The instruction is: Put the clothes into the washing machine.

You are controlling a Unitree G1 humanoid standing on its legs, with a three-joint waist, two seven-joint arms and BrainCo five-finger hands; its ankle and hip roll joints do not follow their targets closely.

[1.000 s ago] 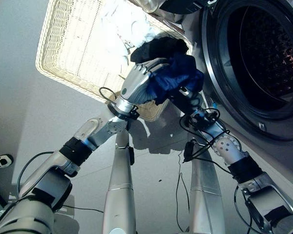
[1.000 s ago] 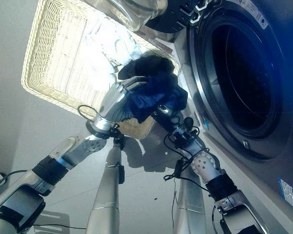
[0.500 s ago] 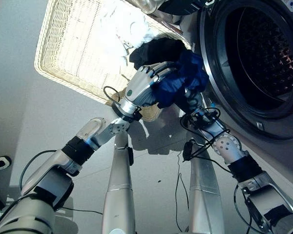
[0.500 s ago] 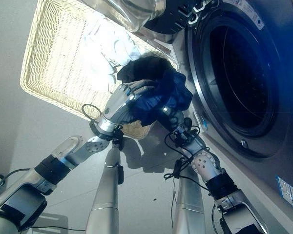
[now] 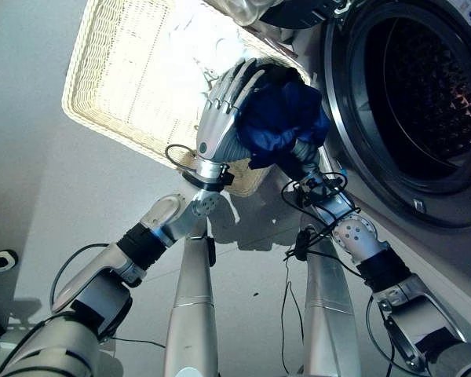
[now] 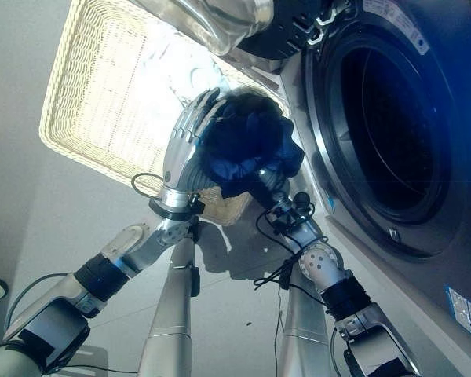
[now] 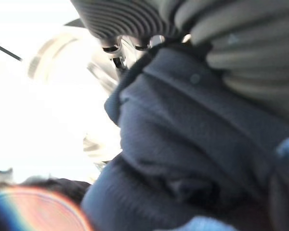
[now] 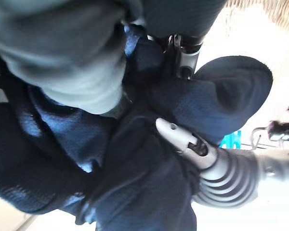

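While its fingers stay nearly straight, the left robot hand (image 5: pixel 220 118) presses flat against the side of a bundled dark blue garment (image 5: pixel 281 122), which the right hand holds up in the air between the basket and the washing machine. From below and behind, the right robot hand (image 8: pixel 192 144) is buried in the same bundle; cloth hides its fingers, so whether they are curled or straight cannot be told. Just behind the garment lies a pale wicker laundry basket (image 5: pixel 118 86) on the floor (image 5: pixel 39 196), with white clothes (image 6: pixel 153 75) and a black item (image 5: pixel 290 72) at its near corner. Beside the bundle, on the robot's right, the washing machine (image 5: pixel 455 236) stands with its round drum opening (image 5: pixel 428 86) dark. A small label (image 6: pixel 465 308) on its front is too small to read.
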